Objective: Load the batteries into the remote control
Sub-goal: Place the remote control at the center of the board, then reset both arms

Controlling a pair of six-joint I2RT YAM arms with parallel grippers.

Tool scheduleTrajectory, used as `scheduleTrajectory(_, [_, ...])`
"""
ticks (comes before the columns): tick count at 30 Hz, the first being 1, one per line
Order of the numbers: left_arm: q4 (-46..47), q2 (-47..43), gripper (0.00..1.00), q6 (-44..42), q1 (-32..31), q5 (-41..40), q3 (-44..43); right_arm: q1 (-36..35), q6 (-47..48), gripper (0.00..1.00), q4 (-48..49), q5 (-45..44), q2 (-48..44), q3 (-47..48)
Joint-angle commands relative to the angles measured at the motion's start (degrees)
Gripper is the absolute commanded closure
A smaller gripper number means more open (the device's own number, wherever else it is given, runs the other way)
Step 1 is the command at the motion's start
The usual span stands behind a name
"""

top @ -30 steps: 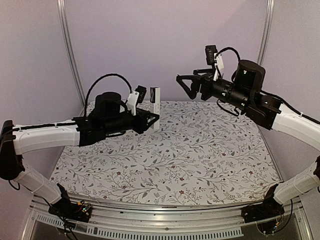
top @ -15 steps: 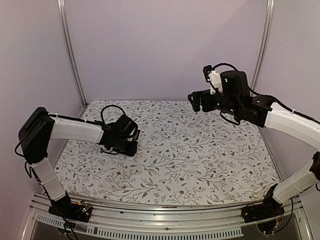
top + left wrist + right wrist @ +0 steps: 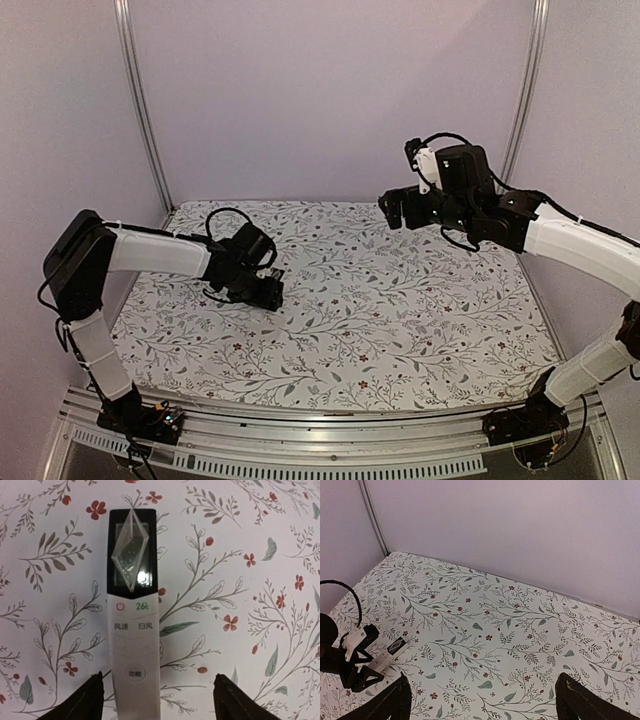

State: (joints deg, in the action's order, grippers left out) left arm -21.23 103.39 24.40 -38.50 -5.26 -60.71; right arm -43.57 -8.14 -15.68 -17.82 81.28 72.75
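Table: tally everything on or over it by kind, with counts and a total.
remote control: 1
grippers: 2, left gripper and right gripper, both open
total: 3

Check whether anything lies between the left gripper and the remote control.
Nothing visible does. In the left wrist view the remote control lies face up on the floral cloth, right below the open left gripper, its button end between the fingers. Only bare cloth shows around it.
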Motion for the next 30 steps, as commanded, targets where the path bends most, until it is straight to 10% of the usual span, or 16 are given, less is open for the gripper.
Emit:
scheduleTrajectory(1, [1.3,-6.5,0.24,-1.3,1.0,0.8,-2.5,3.7,-1.0,0.01,-0.7,2.3,0.6,-0.5])
scheduleTrajectory(15, [24.8,-29.2,0.07,3.7,15.6,-23.2,19.7,41.6,-13.5,0.01,26.6,31.3,-14.0,-34.7])
scheduleTrajectory(30, [35.5,-28.0,0.06,9.7,24.5,-29.4,30.5,43.1,-12.4,0.01,32.2,23.8,-20.5,-48.9])
